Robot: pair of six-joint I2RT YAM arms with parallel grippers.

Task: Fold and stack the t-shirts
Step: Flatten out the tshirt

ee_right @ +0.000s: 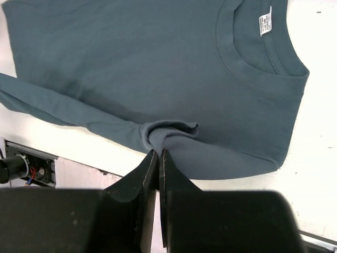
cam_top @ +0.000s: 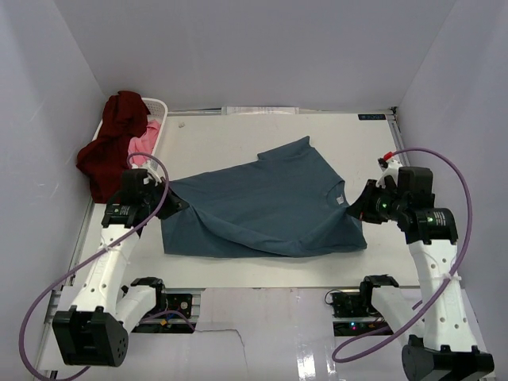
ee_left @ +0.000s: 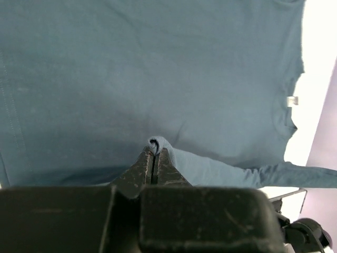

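Teal-blue t-shirt [cam_top: 270,205] is lying spread on the desk [cam_top: 238,131], stretching between both grippers. The left gripper [ee_left: 154,154] is clamping a pinch of cloth at the hem end, the right gripper [ee_right: 158,152] another near the collar, likely to carry the near edge over in a fold. Beyond the left gripper, the maroon t-shirt [cam_top: 111,151] and pink t-shirt [cam_top: 143,145] are waiting at the basket [cam_top: 161,109].

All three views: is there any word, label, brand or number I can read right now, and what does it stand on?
Nothing can be read as text in any view.
Too small and blurred: the printed lines on the white neck tag inside the collar of the teal t-shirt.
Too small: the pale marks on the dark blue sticker at the far right edge of the table.
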